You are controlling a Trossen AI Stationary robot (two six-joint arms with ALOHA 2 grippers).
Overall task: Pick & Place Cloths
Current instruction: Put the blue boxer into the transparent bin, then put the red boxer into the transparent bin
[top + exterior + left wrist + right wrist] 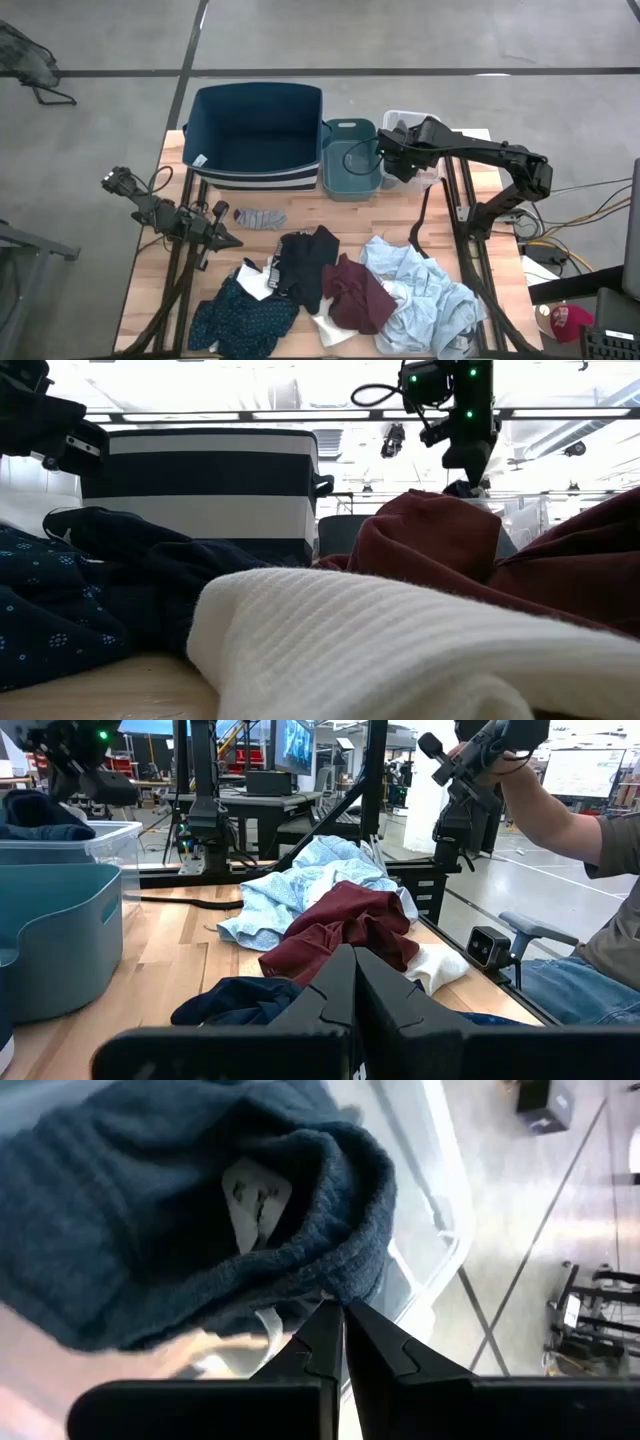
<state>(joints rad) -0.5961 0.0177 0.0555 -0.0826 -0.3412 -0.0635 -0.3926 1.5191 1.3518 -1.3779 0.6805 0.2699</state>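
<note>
Right gripper (343, 1342) hung over the clear bin (432, 122) at the table's far edge, fingers pressed together, holding a dark blue knit piece (180, 1220). Left gripper (222, 235) waited low near the grey sock (260, 217), its fingers closed and empty. Remaining cloths — maroon (355, 293), black (305, 265), dotted teal (240, 318), light blue shirts (430, 298) — lay heaped along the table's near side.
</note>
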